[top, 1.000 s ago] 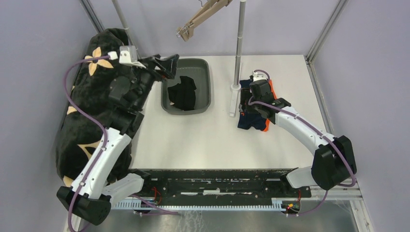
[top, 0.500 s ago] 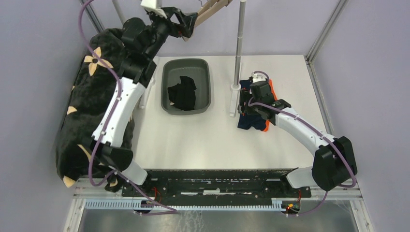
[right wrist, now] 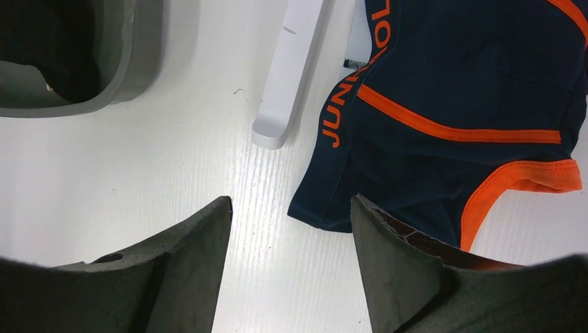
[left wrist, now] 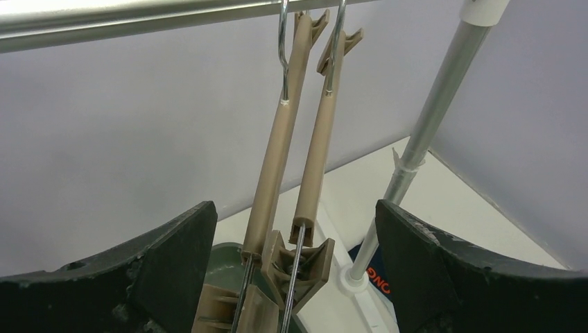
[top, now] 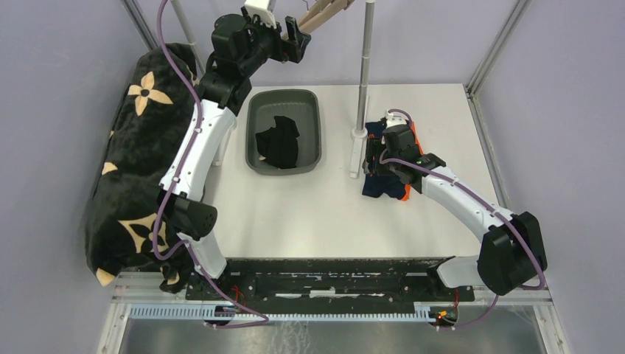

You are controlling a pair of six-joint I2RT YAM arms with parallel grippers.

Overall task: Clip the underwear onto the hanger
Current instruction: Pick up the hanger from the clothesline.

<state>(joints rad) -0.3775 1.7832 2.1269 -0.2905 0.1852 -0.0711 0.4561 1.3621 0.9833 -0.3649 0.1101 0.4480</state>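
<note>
Two tan clip hangers [left wrist: 277, 159] hang from the metal rail at the top; they also show in the top view [top: 324, 11]. My left gripper [top: 297, 40] is raised to them, open; in the left wrist view [left wrist: 295, 205] the hangers' lower ends and clips sit between its wide-apart fingers, not touched. Navy underwear with orange trim [top: 383, 183] lies flat on the table by the rack's foot. My right gripper [top: 374, 161] hovers low over its left edge, open and empty. In the right wrist view the underwear [right wrist: 451, 90] has a corner between the fingers of that gripper [right wrist: 291, 201].
A grey bin [top: 254, 110] holding a black garment [top: 278, 144] stands at the table's back middle. The rack's upright pole [top: 362, 66] and white foot [right wrist: 288, 76] stand just left of the underwear. A black flower-patterned blanket [top: 133, 147] lies along the left side.
My left arm has swung up from the bin's left rim to the hanging hangers. My right gripper has stayed over the underwear, almost still.
</note>
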